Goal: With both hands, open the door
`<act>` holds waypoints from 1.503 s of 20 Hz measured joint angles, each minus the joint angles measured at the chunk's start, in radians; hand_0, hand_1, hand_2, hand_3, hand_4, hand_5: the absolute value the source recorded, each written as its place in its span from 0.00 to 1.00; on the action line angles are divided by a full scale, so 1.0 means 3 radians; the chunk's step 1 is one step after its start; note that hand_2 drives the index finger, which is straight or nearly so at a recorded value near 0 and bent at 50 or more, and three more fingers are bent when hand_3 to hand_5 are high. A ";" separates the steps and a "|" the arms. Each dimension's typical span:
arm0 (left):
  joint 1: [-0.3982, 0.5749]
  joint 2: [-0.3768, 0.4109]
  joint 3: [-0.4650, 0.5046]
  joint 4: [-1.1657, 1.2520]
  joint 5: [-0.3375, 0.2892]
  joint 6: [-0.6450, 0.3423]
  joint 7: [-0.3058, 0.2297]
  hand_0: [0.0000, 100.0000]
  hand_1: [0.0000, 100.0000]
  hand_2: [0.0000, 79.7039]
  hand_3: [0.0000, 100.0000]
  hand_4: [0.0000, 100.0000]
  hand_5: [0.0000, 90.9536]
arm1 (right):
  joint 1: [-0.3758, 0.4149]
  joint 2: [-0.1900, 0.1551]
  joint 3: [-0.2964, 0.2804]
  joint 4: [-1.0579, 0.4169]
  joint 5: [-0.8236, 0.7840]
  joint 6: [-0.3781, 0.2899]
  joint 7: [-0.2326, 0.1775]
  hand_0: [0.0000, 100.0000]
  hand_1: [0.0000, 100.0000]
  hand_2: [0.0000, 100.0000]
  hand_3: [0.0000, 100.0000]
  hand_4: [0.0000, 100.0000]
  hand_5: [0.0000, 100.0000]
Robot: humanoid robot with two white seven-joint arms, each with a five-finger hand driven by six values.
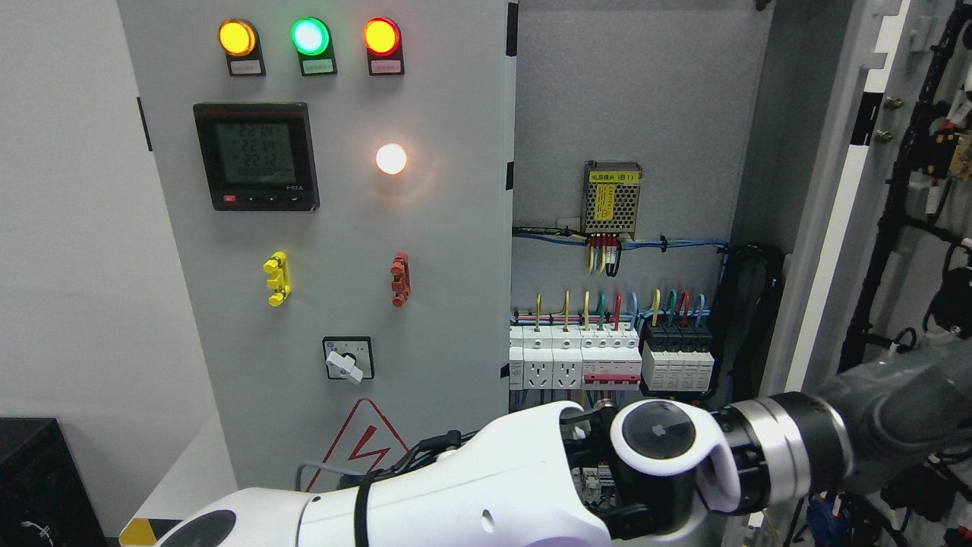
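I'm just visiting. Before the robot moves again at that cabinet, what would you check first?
1. Right door swung open, breakers exposed: ok.
2. Left door open: not ok, it is shut.
3. Each robot hand's grip: cannot tell, hidden from view.
4. Left arm and right arm apart: cannot tell, only one shows.
5. Cabinet unpowered: not ok, green lamp is lit.

Left arm (425,494) crossing low rightward; hand hidden.
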 measured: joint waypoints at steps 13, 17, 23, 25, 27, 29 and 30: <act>0.3087 0.1690 0.0156 -0.0437 -0.1926 -0.0525 -0.0961 0.00 0.00 0.00 0.00 0.00 0.00 | 0.0000 0.0000 0.0000 0.0001 0.0000 0.0000 0.0000 0.00 0.00 0.00 0.00 0.00 0.00; 0.4264 0.1662 0.0545 0.0197 -0.2666 -0.0905 -0.1023 0.00 0.00 0.00 0.00 0.00 0.00 | 0.0000 0.0000 0.0000 0.0001 0.0000 0.0000 0.0000 0.00 0.00 0.00 0.00 0.00 0.00; 0.4610 0.1027 0.1471 0.2221 -0.3214 -0.1207 -0.1017 0.00 0.00 0.00 0.00 0.00 0.00 | 0.0000 0.0000 0.0000 0.0001 0.0000 0.0000 0.0000 0.00 0.00 0.00 0.00 0.00 0.00; 0.4639 0.0843 0.1802 0.2810 -0.3299 -0.1225 -0.0948 0.00 0.00 0.00 0.00 0.00 0.00 | 0.0000 0.0000 0.0000 0.0001 0.0000 0.0000 0.0000 0.00 0.00 0.00 0.00 0.00 0.00; 0.4697 0.0689 0.2089 0.3302 -0.3368 -0.1240 -0.0634 0.00 0.00 0.00 0.00 0.00 0.00 | 0.0000 0.0000 0.0000 0.0001 0.0000 0.0000 0.0000 0.00 0.00 0.00 0.00 0.00 0.00; 0.4735 0.0567 0.2340 0.3693 -0.3410 -0.1120 -0.0282 0.00 0.00 0.00 0.00 0.00 0.00 | 0.0000 0.0000 0.0000 0.0001 0.0000 0.0000 0.0000 0.00 0.00 0.00 0.00 0.00 0.00; 0.4747 0.0511 0.2460 0.3871 -0.3424 -0.1056 -0.0199 0.00 0.00 0.00 0.00 0.00 0.00 | 0.0000 0.0000 0.0000 0.0000 0.0000 0.0000 0.0000 0.00 0.00 0.00 0.00 0.00 0.00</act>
